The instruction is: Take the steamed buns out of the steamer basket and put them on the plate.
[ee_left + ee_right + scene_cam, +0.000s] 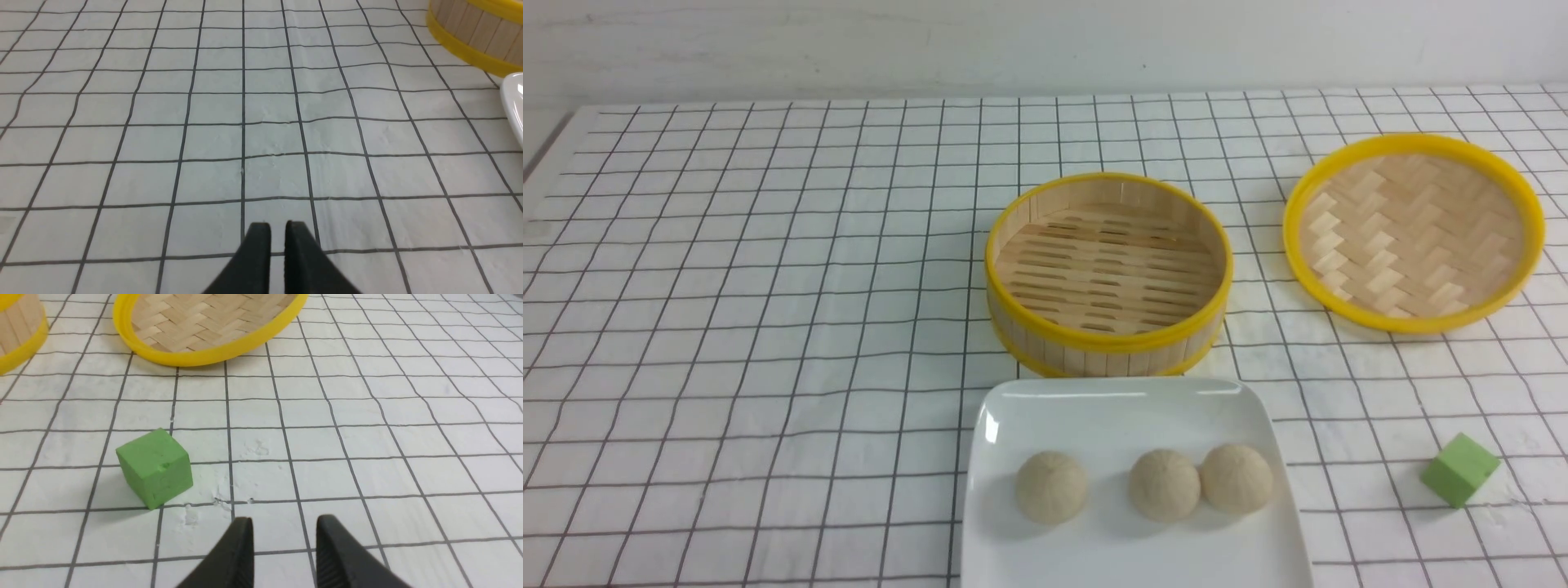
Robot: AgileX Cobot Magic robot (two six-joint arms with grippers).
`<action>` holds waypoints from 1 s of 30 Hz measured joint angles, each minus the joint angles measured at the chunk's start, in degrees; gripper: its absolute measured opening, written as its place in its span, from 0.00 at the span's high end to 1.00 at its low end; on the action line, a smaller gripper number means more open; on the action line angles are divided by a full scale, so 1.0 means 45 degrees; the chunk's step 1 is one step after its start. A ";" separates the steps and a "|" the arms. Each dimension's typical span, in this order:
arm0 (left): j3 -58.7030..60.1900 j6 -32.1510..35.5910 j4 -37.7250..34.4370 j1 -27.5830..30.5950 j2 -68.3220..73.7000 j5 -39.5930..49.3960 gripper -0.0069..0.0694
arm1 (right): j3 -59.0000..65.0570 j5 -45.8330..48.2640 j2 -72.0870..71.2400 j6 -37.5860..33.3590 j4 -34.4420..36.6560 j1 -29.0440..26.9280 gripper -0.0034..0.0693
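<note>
Both hands are hanging empty over the checked counter (768,327): left hand (278,228) showing a narrow gap between its fingers, right hand (284,524) standing moderately apart near the green cube (155,467). Three steamed buns (1164,484) are sitting on the plate (1094,408), well apart from both hands. Behind it, the steamer basket (1107,343) is standing empty, its lid (1413,233) lying beside.

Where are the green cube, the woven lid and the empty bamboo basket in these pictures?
green cube (155,467): right wrist view, on the edge where its two front faces meet.
woven lid (1413,233): front view, middle of its herringbone weave.
steamer basket (1107,269): front view, middle of its bare slatted floor.
</note>
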 joint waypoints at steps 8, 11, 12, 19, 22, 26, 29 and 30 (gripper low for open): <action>0.0000 0.0000 0.0010 0.0000 0.0000 0.0000 0.80 | 0.0000 -0.0014 0.0000 0.0022 0.0014 0.0018 0.62; 0.0000 0.0000 0.0010 0.0000 0.0000 0.0000 0.79 | 0.0000 -0.0014 0.0000 0.0039 0.0014 0.0018 0.62; 0.0000 0.0000 0.0010 0.0000 0.0000 0.0000 0.79 | 0.0000 -0.0024 0.0000 0.0039 0.0025 0.0018 0.62; 0.0000 0.0000 0.0010 0.0000 0.0000 0.0000 0.78 | 0.0000 -0.0024 0.0000 0.0050 0.0025 0.0018 0.62; 0.0000 0.0000 0.0010 0.0000 0.0000 0.0000 0.77 | 0.0000 -0.0024 0.0000 0.0050 0.0025 0.0018 0.62; 0.0000 0.0000 0.0010 0.0000 0.0000 0.0000 0.77 | 0.0000 -0.0024 0.0000 0.0050 0.0025 0.0018 0.62; 0.0000 0.0000 0.0010 0.0000 0.0000 0.0000 0.77 | 0.0000 -0.0024 0.0000 0.0050 0.0025 0.0018 0.62; 0.0000 0.0000 0.0010 0.0000 0.0000 0.0000 0.77 | 0.0000 -0.0024 0.0000 0.0050 0.0025 0.0018 0.62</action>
